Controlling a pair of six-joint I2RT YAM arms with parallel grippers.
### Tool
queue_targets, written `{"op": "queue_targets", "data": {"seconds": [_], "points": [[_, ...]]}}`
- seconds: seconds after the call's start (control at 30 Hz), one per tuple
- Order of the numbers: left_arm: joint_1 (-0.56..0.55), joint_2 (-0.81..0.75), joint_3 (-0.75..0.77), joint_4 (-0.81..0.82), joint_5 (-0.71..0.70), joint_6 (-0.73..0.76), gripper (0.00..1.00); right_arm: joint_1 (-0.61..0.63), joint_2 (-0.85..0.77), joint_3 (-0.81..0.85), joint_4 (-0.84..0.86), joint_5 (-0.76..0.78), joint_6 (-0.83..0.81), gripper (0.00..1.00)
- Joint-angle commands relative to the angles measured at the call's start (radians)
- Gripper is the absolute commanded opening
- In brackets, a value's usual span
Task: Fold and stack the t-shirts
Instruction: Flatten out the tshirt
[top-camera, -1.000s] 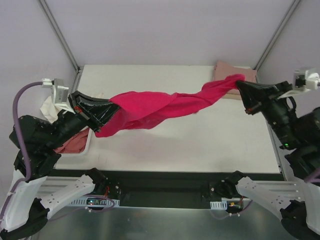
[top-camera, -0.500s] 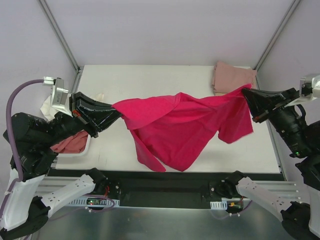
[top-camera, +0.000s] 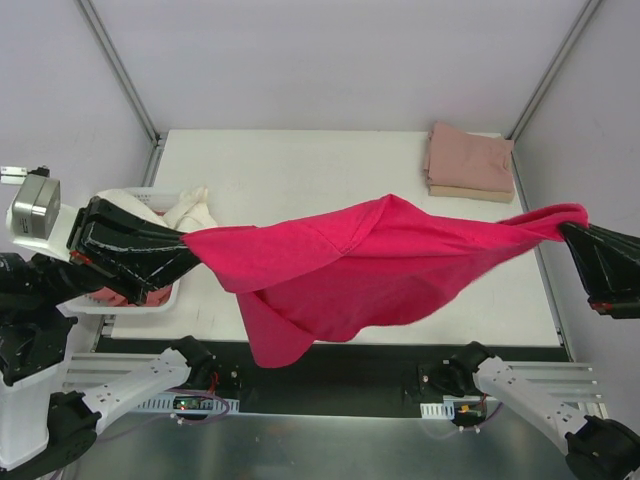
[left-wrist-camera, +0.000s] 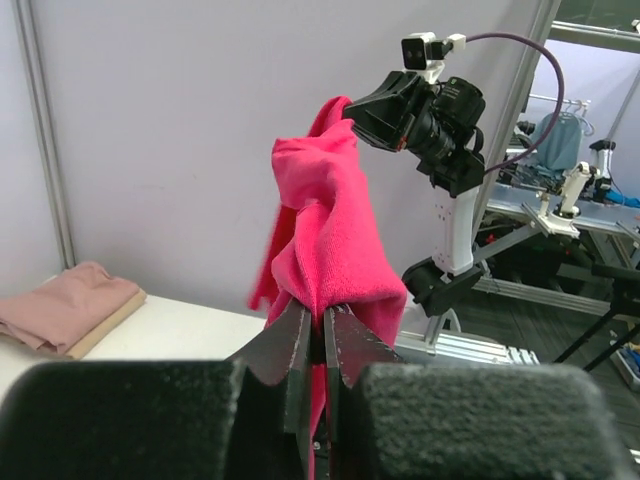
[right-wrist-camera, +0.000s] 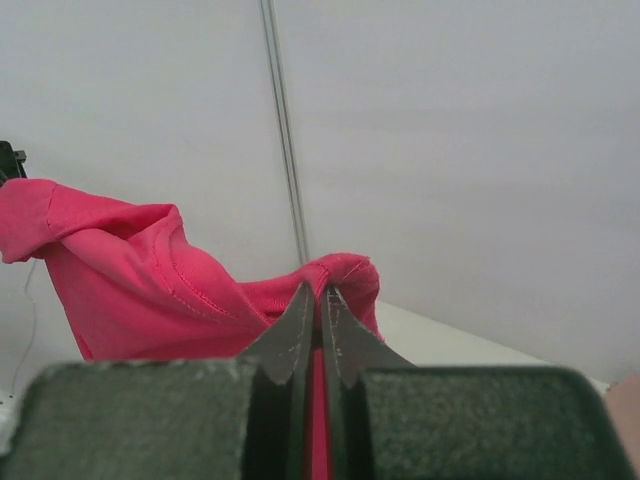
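The crimson-red t-shirt (top-camera: 370, 262) hangs stretched in the air between both grippers, high above the white table (top-camera: 300, 165), its lower part sagging toward the near edge. My left gripper (top-camera: 188, 250) is shut on its left end, seen in the left wrist view (left-wrist-camera: 318, 312). My right gripper (top-camera: 566, 226) is shut on its right end, seen in the right wrist view (right-wrist-camera: 322, 292). A folded dusty pink t-shirt (top-camera: 468, 160) lies on a tan one at the back right corner; it also shows in the left wrist view (left-wrist-camera: 60, 305).
A white lattice basket (top-camera: 150, 295) at the left edge holds cream (top-camera: 190, 210) and salmon-pink (top-camera: 105, 295) fabric, partly hidden by my left arm. Metal frame posts (top-camera: 118, 70) stand at the back corners.
Both arms have lifted and pulled apart toward the camera. The red shirt rose higher and is now stretched out wider, its hanging part swinging up.
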Motion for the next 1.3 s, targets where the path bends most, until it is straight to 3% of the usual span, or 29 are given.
{"op": "queue_targets", "data": {"seconds": [0.0, 0.13, 0.23, 0.27, 0.33, 0.43, 0.53, 0.57, 0.6, 0.63, 0.7, 0.73, 0.8, 0.83, 0.97, 1.13, 1.27], "points": [[0.01, 0.04, 0.005, 0.063, -0.041, 0.013, 0.0, 0.001, 0.045, -0.001, 0.027, 0.053, -0.014, 0.0], [0.011, 0.155, -0.03, 0.037, -0.276, 0.103, 0.0, 0.001, 0.139, -0.042, 0.054, 0.273, -0.066, 0.01], [0.011, 0.288, -0.027, -0.005, -0.589, 0.217, 0.0, 0.001, 0.269, -0.085, 0.102, 0.543, -0.148, 0.01], [0.02, 0.328, -0.027, -0.012, -0.754, 0.237, 0.0, 0.001, 0.347, -0.099, 0.118, 0.618, -0.172, 0.01], [0.066, 0.463, -0.03, -0.013, -0.82, 0.261, 0.0, -0.031, 0.427, -0.169, 0.189, 0.76, -0.22, 0.01], [0.198, 0.682, -0.012, -0.013, -0.793, 0.242, 0.13, -0.163, 0.594, -0.256, 0.223, 0.641, -0.125, 0.04], [0.27, 0.945, 0.069, -0.017, -0.765, 0.267, 0.39, -0.28, 0.818, -0.275, 0.218, 0.464, -0.035, 0.13], [0.278, 1.017, 0.107, -0.026, -0.779, 0.277, 0.55, -0.312, 0.961, -0.239, 0.215, 0.432, 0.001, 0.19], [0.287, 1.155, 0.158, -0.087, -0.801, 0.284, 0.94, -0.326, 1.042, -0.181, 0.173, 0.375, 0.016, 0.22], [0.29, 1.224, 0.287, -0.133, -0.821, 0.304, 0.99, -0.34, 1.123, -0.113, 0.125, 0.357, 0.025, 0.32], [0.289, 1.369, 0.432, -0.253, -0.86, 0.309, 0.99, -0.361, 1.338, 0.137, -0.046, 0.353, 0.042, 0.51], [0.287, 1.388, 0.512, -0.313, -0.857, 0.314, 0.99, -0.364, 1.386, 0.197, -0.094, 0.356, 0.041, 0.71], [0.287, 1.372, 0.502, -0.312, -0.831, 0.306, 0.99, -0.363, 1.426, 0.228, -0.115, 0.347, 0.038, 0.86], [0.287, 1.356, 0.478, -0.312, -0.802, 0.286, 0.99, -0.364, 1.385, 0.187, -0.092, 0.334, 0.036, 0.99], [0.266, 1.246, 0.344, -0.309, -0.763, 0.22, 0.99, -0.364, 1.224, -0.063, 0.037, 0.245, 0.081, 0.97], [0.182, 1.09, 0.074, -0.292, -0.831, 0.125, 0.99, -0.363, 1.089, -0.334, 0.163, 0.079, 0.197, 0.97], [0.065, 0.991, -0.122, -0.264, -0.91, 0.064, 0.99, -0.334, 1.116, -0.39, 0.2, -0.096, 0.204, 0.97]]}}
